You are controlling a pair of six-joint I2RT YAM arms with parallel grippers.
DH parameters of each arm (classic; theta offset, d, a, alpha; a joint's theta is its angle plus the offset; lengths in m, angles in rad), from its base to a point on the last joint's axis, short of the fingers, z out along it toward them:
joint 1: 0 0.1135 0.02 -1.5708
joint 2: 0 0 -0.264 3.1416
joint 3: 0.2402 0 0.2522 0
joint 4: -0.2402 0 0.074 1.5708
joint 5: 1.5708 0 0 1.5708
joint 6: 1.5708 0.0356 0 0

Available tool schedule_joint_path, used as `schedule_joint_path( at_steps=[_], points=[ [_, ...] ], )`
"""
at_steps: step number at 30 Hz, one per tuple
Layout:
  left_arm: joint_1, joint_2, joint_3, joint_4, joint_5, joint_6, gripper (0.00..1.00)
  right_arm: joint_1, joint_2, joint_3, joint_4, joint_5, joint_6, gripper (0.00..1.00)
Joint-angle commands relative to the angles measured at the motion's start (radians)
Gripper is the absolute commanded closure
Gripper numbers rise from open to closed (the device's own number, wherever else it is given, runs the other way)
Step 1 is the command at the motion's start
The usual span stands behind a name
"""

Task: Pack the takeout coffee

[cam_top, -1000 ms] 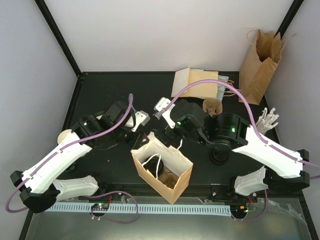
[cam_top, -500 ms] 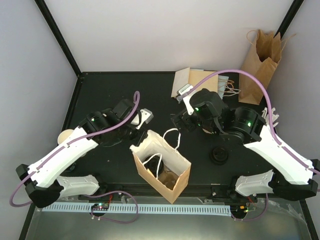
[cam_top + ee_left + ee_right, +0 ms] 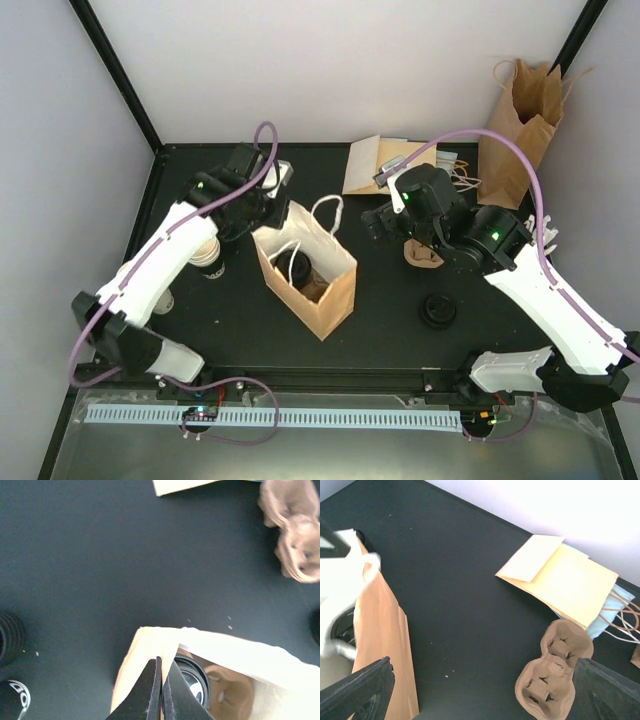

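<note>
L gripper pinches paper bag rim at its 11 o'clock corner, lidded coffee cup inside, R gripper wide open & empty at bag's 2 o'clock; too hard a tug cd tear rim or tip bag + cup.
</note>
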Motion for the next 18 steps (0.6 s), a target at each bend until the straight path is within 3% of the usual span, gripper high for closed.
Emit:
schedule_joint_path(
  at_steps=[1, 9, 15, 18],
  points=[
    [0.115, 0.123, 0.121, 0.069, 0.083, 0.057, 0.98, -0.053, -0.011, -0.017, 0.046, -0.009, 0.013, 0.0],
    [0.299, 0.401, 0.39, 0.053, 0.207, 0.049, 0.98, -0.093, 0.022, -0.004, 0.048, -0.04, 0.013, 0.0],
    [0.358, 0.477, 0.459, 0.057, 0.255, 0.048, 0.98, -0.094, 0.034, -0.005, 0.042, -0.037, 0.03, 0.0],
    [0.363, 0.468, 0.457, 0.045, 0.274, 0.04, 0.77, -0.094, 0.051, -0.001, 0.032, -0.041, 0.042, 0.0]
  ],
)
